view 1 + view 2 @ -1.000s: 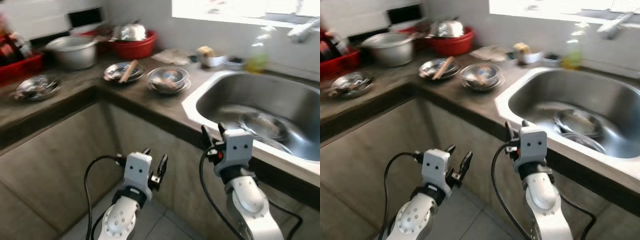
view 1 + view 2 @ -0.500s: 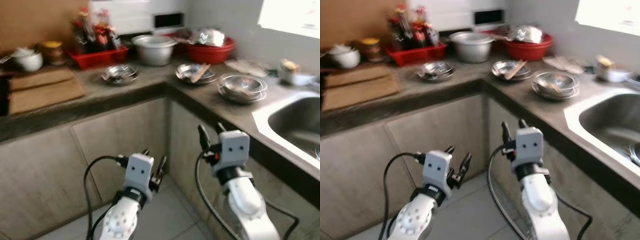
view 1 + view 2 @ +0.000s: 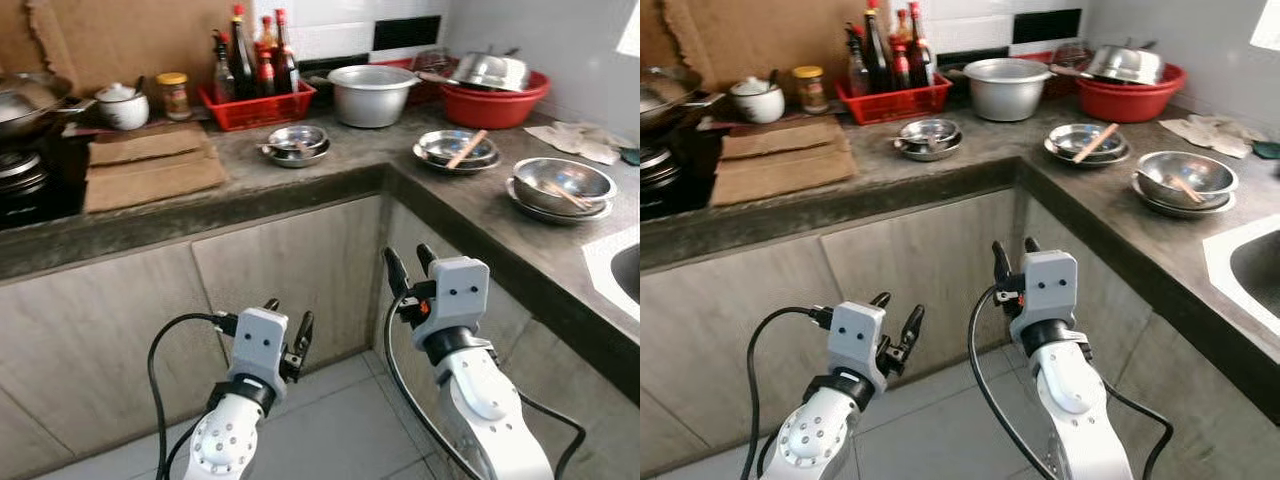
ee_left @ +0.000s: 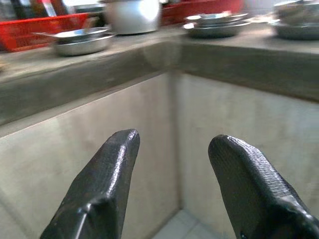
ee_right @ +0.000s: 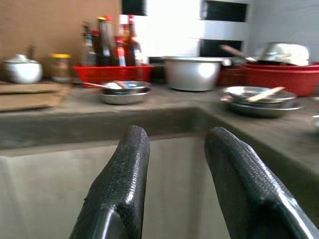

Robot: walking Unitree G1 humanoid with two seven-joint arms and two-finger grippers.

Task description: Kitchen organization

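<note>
- left eye view: the l-shaped surface (image 3: 330,185) runs above and ahead of both arms; the left claw (image 3: 285,330) and the right claw (image 3: 408,268) hang low in front of the cabinet doors, each with its fingers apart and holding nothing.
- the dishes to sort lie up and forward from the claws. i count three steel dish groups: a small bowl (image 3: 296,142) near the corner, a dish with a wooden stick (image 3: 456,149) past it, and a stacked bowl (image 3: 561,187) further along the right run.
- the right claw is nearer to all three; the stacked bowl lies to its right, the small bowl ahead and a little to the left.
- the stick's long axis runs diagonally, its far end tilted toward the red basin (image 3: 495,98).
- right eye view: behind the bowls stand one grey pot (image 3: 1006,87), one red basin and one red crate (image 3: 892,100) holding several bottles; i cannot count the bottles surely.
- at the left end sit one white lidded pot (image 3: 758,100), one jar (image 3: 811,88) and a flat stack of cardboard (image 3: 780,158).
- left wrist view: the left claw's two fingers (image 4: 102,191) stand well apart, pointing at the cabinet corner below the surface edge.
- right wrist view: the right claw's fingers (image 5: 124,191) are spread with nothing between them, aimed just under the small bowl.
- judgement: either arm must rise above the edge before any dish can be reached.
</note>
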